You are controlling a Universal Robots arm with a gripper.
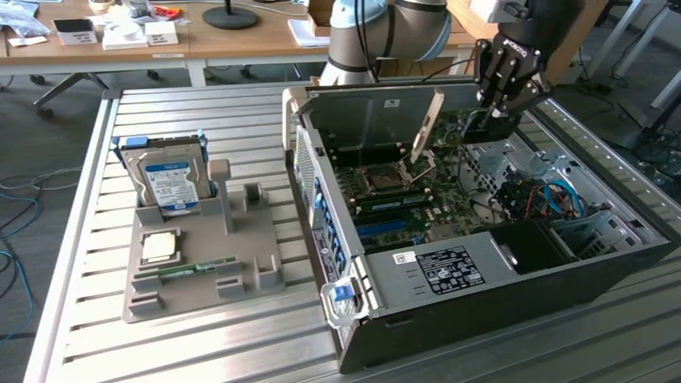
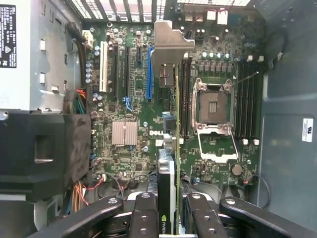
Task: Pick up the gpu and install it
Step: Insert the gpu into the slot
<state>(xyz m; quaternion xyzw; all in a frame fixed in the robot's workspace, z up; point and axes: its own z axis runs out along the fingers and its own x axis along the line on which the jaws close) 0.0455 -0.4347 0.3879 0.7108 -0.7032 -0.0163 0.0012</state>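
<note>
Clamping the gpu point(image 2: 166, 173) edge-on, the gripper point(image 2: 171, 204) stands partly closed above the motherboard point(image 2: 130, 101).

Table point(image 1: 191, 112): ribbed metal slats, silver-grey, carrying two items.
1. Computer case point(image 1: 479, 319): black, lying with its open side up, directly beneath the gripper point(image 1: 492, 120).
2. Holder tray point(image 1: 181, 297): grey, flat on the slats, well apart from the gripper, just beside the case on the exterior view's left.
</note>
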